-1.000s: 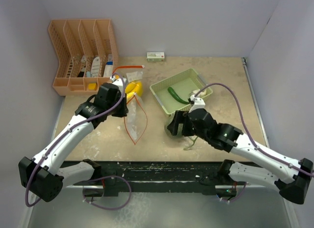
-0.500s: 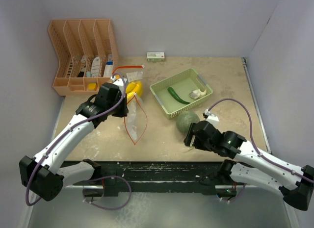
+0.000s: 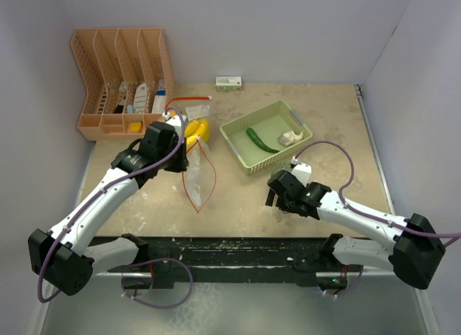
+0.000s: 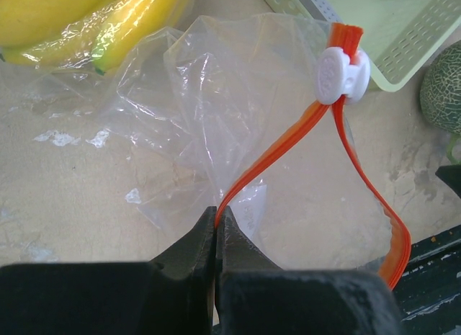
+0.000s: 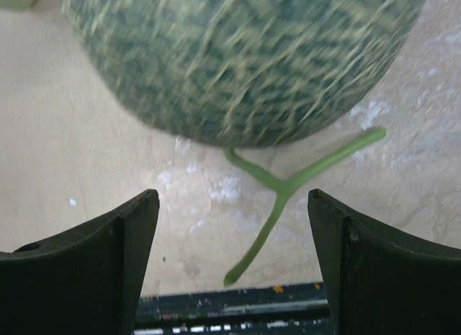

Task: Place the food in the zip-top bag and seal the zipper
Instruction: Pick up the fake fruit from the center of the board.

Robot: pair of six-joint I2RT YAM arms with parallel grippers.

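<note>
Right tool point(image 5: 232, 199): jaws wide apart, empty | round netted grey-green melon point(image 5: 238, 54): on desk point(image 5: 72, 133) just ahead of them | handling: likely rigid, rolls; grip across girth, not thin stem point(image 5: 281, 187) | left tool point(image 4: 216, 218): clamped on clear zip-top bag point(image 4: 216, 97) rim

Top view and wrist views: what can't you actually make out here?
- Melon: top view, hidden under the right arm; right wrist view, blurred, cut by the top edge.
- Banana bunch: left wrist view, cut by the top edge.
- Small white piece: top view, too small to identify.
</note>
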